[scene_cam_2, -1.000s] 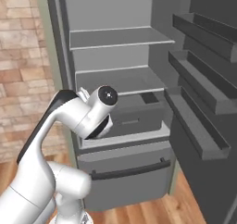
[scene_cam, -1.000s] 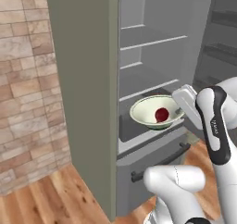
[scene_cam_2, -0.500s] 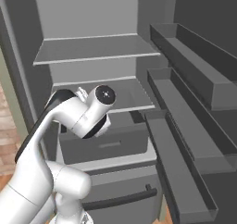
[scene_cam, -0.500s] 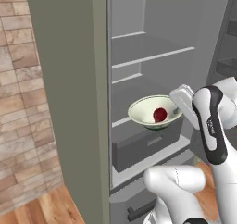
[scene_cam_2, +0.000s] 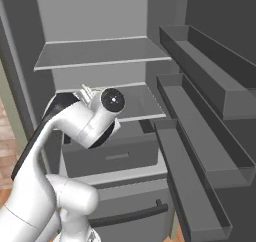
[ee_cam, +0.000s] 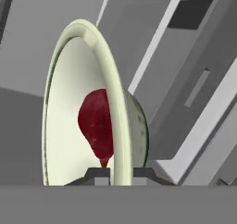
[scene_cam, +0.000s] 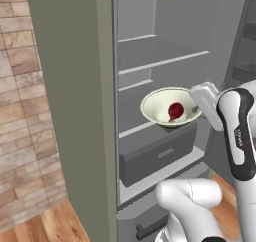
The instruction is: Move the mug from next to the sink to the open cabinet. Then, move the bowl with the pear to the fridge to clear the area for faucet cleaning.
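The gripper (ee_cam: 116, 173) is closed down on the near edge of the bowl (ee_cam: 88, 102), one dark fingertip inside the rim and the other outside it, so the bowl is held by its wall. In the left base view the gripper (scene_cam: 199, 105) meets the bowl (scene_cam: 162, 102) at its right side, and the bowl hangs in the air inside the open fridge (scene_cam: 150, 46), tipped slightly toward the camera. The pear (scene_cam: 175, 110) lies inside the bowl, resting on its cream floor toward the gripper side; in the hand view the pear (ee_cam: 96, 126) shows its narrow end pointing at the fingertips. The bowl sits just above the fridge's grey drawer (scene_cam: 157, 153) and level with the thin white shelf (scene_cam: 137, 128) over that drawer. Higher up, one more white shelf crosses the fridge's grey interior. To the fridge's left stands a brick wall (scene_cam: 22, 111), with a wooden floor (scene_cam: 55, 226) at its foot.
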Motion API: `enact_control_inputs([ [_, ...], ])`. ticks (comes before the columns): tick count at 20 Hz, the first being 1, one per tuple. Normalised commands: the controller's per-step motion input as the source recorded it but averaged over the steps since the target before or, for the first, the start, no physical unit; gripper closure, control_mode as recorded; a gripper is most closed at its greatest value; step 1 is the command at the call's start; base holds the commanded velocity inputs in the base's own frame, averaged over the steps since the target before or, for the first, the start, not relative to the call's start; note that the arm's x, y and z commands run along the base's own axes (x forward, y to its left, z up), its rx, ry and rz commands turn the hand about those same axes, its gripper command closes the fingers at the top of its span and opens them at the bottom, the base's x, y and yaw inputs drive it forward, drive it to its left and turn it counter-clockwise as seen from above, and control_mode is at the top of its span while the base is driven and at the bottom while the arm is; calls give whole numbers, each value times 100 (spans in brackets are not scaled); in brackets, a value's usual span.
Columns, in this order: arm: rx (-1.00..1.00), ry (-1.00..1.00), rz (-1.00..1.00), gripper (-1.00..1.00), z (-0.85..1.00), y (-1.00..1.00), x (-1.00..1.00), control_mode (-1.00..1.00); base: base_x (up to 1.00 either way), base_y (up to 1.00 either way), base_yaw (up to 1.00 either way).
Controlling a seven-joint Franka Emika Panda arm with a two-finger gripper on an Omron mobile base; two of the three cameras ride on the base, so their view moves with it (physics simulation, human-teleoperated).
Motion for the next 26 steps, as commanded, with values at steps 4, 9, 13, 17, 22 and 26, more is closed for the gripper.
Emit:
enact_control_inputs([
  [4, 1, -35, -4, 100, 100, 0, -27, -100, 0, 0, 0],
  [9, 1, -19, -8, 100, 100, 2, 7, -100, 0, 0, 0],
  [13, 4, -5, -9, 100, 100, 0, 18, -100, 0, 0, 0],
  [17, 18, 9, -8, 100, 58, 0, 48, -100, 0, 0, 0],
  [22, 25, 15, -1, 100, 36, 1, 18, -100, 0, 0, 0],
  [26, 0, 0, 0, 100, -4, 8, 32, -100, 0, 0, 0],
])
